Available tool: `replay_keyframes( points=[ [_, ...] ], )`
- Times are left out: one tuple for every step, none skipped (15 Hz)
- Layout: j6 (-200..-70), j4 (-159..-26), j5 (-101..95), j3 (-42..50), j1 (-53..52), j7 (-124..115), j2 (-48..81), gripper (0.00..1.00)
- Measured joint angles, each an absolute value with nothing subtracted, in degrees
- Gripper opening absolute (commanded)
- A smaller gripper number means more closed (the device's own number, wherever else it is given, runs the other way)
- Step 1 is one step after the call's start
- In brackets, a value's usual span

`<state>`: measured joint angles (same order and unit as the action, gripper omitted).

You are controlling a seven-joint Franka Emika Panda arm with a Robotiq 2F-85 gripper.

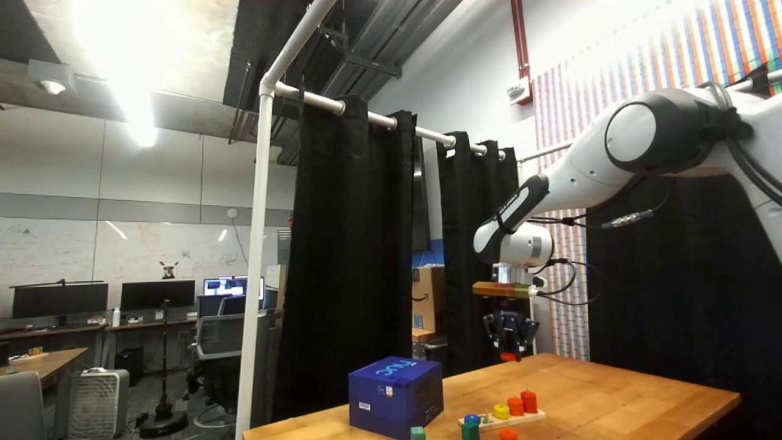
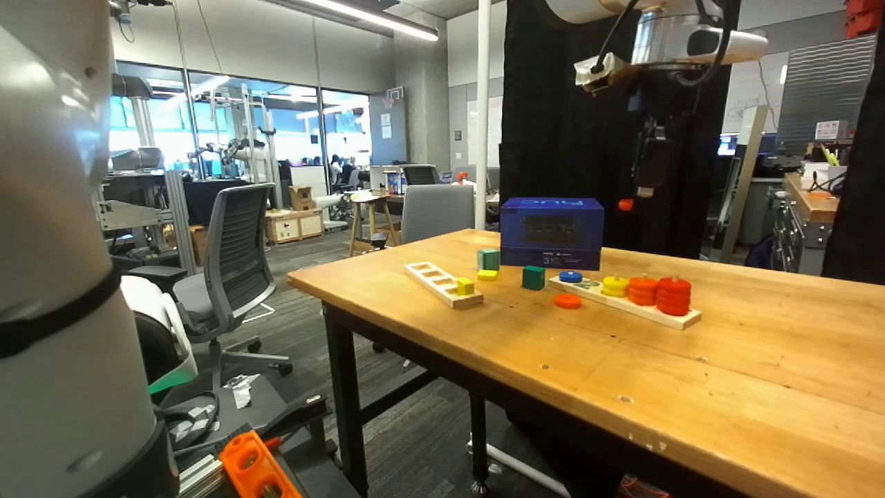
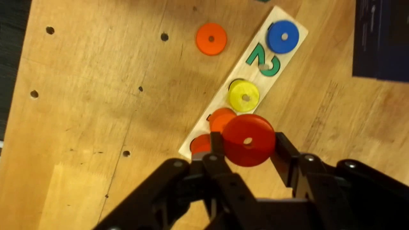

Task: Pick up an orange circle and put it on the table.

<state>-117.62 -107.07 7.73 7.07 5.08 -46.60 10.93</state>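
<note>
Wrist view: worktop (image 3: 83, 121) is seen all along the left, then an orange disc (image 3: 211, 46) is found lying flat on it near the peg board (image 3: 241, 72), then a red-looking disc (image 3: 249, 127) is pinched in the tool (image 3: 249, 143), held up in the air, and a blue box (image 3: 380, 41) is parked far right.

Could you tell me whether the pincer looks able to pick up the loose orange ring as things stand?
Probably not yet: the pincer grips a reddish ring. Nothing covers the orange ring on the table, so the way seems free once it lets go.
</note>
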Motion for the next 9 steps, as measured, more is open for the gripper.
replay_keyframes(
  points=[
    [-117.07, -107.95, 7.73, 6.32, 4.47, -44.76, 9.73, 0.19],
    [-116.39, -108.99, 7.73, 5.58, 3.91, -42.88, 8.52, 0.19],
    [-115.82, -110.16, 7.75, 4.89, 3.41, -40.84, 7.35, 0.19],
    [-115.28, -111.5, 7.81, 4.28, 3.04, -38.59, 6.24, 0.19],
    [-114.82, -112.98, 7.88, 3.78, 2.75, -36.07, 5.19, 0.19],
    [-114.31, -114.46, 7.96, 3.42, 2.56, -33.41, 4.31, 0.19],
    [-113.8, -115.89, 8.01, 3.18, 2.46, -30.58, 3.59, 0.19],
    [-113.42, -117.3, 8.04, 3.04, 2.41, -27.63, 2.99, 0.19],
    [-113.05, -118.66, 8.04, 2.98, 2.4, -24.54, 2.54, 0.19]
  ],
)
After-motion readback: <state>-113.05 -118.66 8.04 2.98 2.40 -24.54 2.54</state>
